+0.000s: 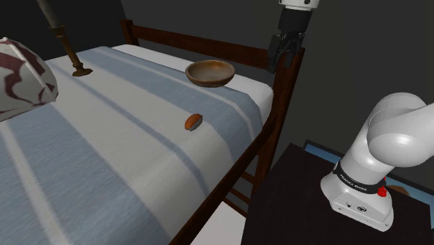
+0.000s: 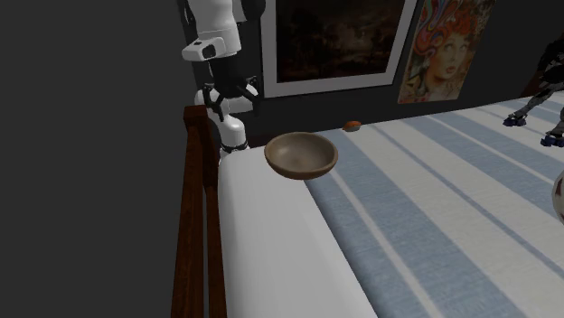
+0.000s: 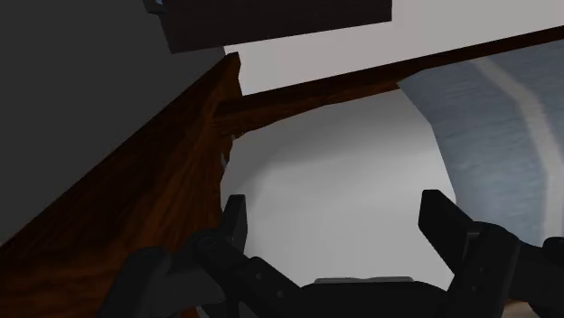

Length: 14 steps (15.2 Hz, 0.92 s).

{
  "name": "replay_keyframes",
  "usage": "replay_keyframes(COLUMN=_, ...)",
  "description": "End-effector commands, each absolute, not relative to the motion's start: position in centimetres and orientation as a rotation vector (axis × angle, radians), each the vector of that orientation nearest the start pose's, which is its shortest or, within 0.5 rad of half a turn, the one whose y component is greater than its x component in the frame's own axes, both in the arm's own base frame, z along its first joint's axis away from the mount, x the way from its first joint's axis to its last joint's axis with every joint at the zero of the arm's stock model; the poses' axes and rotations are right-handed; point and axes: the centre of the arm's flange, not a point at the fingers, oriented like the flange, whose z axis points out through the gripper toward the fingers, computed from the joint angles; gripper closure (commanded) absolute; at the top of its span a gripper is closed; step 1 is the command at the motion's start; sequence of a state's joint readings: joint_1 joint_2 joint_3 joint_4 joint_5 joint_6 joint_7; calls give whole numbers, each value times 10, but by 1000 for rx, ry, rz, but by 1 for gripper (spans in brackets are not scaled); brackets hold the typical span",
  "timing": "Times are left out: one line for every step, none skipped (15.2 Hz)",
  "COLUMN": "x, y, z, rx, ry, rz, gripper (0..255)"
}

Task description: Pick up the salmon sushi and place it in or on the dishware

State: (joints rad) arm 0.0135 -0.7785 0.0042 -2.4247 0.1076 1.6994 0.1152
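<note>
gripper (image 1: 284, 50) spread wide, empty, hanging over the bed (image 1: 104, 153) corner post, so no grab started yet imo | salmon sushi (image 1: 194, 122) lies loose near the bed's stand-side edge | bowl (image 1: 210, 72) waits by that corner, well apart

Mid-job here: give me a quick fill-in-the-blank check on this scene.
The salmon sushi lies on the wood-framed ____. The brown bowl is ____ inside. The jaws stand ____, clasping nothing.
Missing words: bed; empty; open.
</note>
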Motion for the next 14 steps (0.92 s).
replay_keyframes(x=319, y=16, z=568, rx=-3029, ry=166, rz=-70, gripper=0)
replay_keyframes(x=320, y=29, z=568, rx=-3028, ry=161, rz=-84, gripper=0)
replay_keyframes(x=321, y=42, z=568, rx=-3027, ry=156, rz=-98, gripper=0)
replay_keyframes(x=322, y=55, z=568, rx=-3026, ry=151, rz=-113, gripper=0)
replay_keyframes(x=323, y=68, z=568, rx=-3025, ry=146, rz=-127, gripper=0)
replay_keyframes(x=324, y=81, z=568, rx=-3024, ry=141, rz=-141, gripper=0)
replay_keyframes(x=325, y=94, z=568, rx=-3022, ry=136, rz=-155, gripper=0)
replay_keyframes(x=326, y=107, z=568, rx=-3021, ry=131, rz=-169, gripper=0)
replay_keyframes(x=327, y=119, z=568, rx=-3020, ry=126, rz=-184, gripper=0)
replay_keyframes(x=328, y=132, z=568, rx=-3018, ry=120, rz=-198, gripper=0)
replay_keyframes(x=328, y=145, z=569, rx=-3017, ry=115, rz=-212, gripper=0)
replay_keyframes(x=329, y=158, z=569, rx=-3015, ry=110, rz=-226, gripper=0)
replay_keyframes(x=330, y=171, z=569, rx=-3013, ry=105, rz=-240, gripper=0)
replay_keyframes(x=330, y=184, z=569, rx=-3011, ry=100, rz=-254, gripper=0)
